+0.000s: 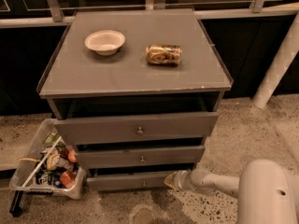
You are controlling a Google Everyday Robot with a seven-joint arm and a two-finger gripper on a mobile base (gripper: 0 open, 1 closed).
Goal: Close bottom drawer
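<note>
The bottom drawer (131,181) is the lowest of three grey fronts on the cabinet, with a small round knob. It stands pulled out a little, with a dark gap above its front. My gripper (170,180) reaches in from the lower right on a white arm and sits against the right end of the drawer front. The middle drawer (140,157) and the top drawer (138,128) sit above it, both slightly out.
A white bowl (105,41) and a can lying on its side (163,54) rest on the cabinet top (131,73). A clear bin of clutter (44,164) stands on the floor at the left of the cabinet. A white post (275,64) rises at right.
</note>
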